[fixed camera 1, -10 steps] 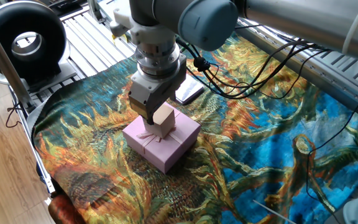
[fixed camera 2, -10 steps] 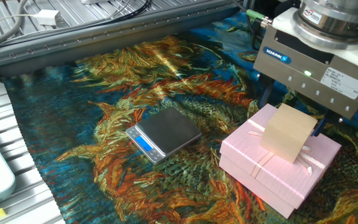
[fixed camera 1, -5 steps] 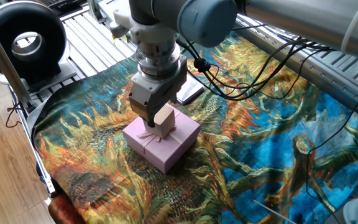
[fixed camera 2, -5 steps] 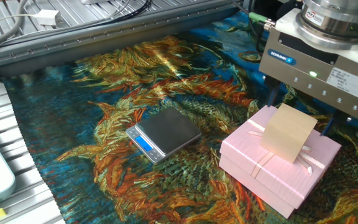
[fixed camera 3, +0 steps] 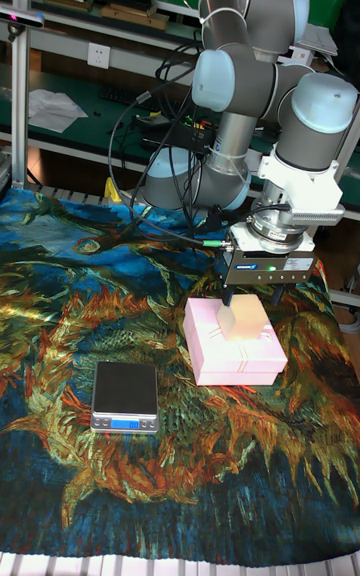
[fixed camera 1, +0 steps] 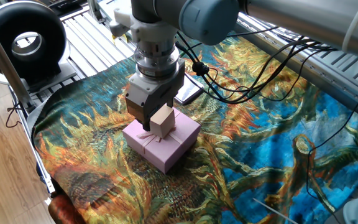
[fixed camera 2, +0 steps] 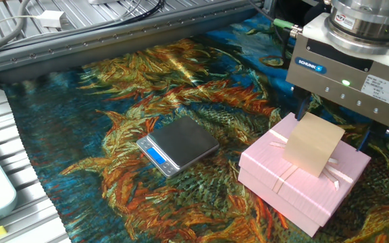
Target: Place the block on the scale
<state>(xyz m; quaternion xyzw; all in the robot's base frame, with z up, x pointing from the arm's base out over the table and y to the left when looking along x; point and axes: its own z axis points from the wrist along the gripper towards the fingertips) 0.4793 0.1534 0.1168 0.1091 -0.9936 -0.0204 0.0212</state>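
The small tan cardboard-brown cube block [fixed camera 2: 313, 144] sits on the pink box [fixed camera 2: 302, 181] right under the end effector [fixed camera 2: 329, 125], whose fingers look spread apart beside it, not pinching.

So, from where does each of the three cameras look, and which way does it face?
One fixed view: high at one cloth edge, looking down on the block, pink box; wrist, cables show.
The other fixed view: above the table, much the same side, facing the scale; only the hand.
Tall fixed view: front, facing the whole arm.
All share the block on the box.
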